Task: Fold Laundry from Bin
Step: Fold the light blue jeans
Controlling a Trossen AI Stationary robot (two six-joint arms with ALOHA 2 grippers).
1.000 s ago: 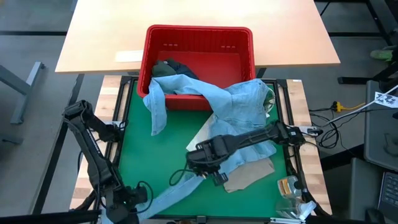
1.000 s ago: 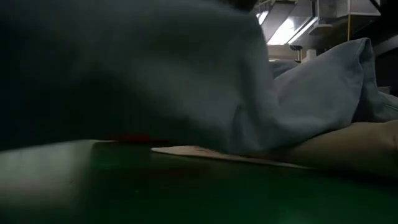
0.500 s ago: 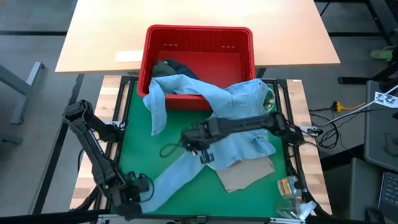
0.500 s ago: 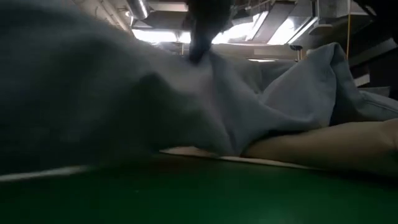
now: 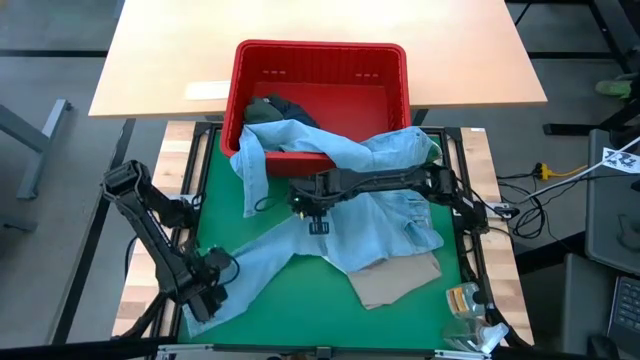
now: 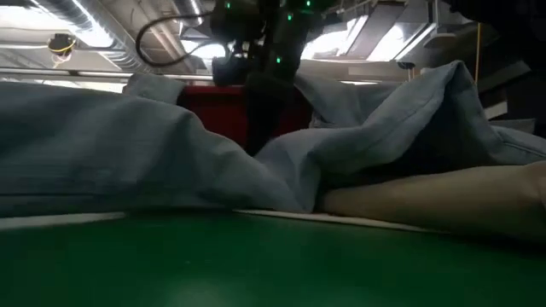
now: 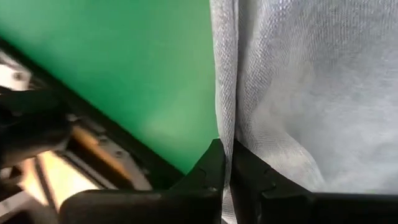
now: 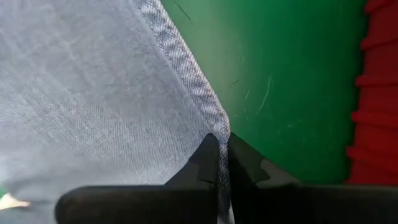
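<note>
1. Spreading step: both grippers are pinching hems of the light blue shirt [image 5: 375, 205], which trails from the red bin [image 5: 320, 70] onto the green mat [image 5: 300, 310].
2. Left gripper [image 5: 207, 293] has its jaws pressed on a sleeve edge near the bench's front-left corner.
3. Right gripper [image 5: 312, 212] has its jaws clamped on a hem mid-mat.
4. Next, likely pull the shirt clear of the bin rim; open mat lies front-centre, and the beige garment [image 5: 395, 280] crowds the right.

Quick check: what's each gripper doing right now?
Left gripper: shut on the blue shirt, at the mat's near left corner.
Right gripper: shut on the shirt's edge, near the bin.
</note>
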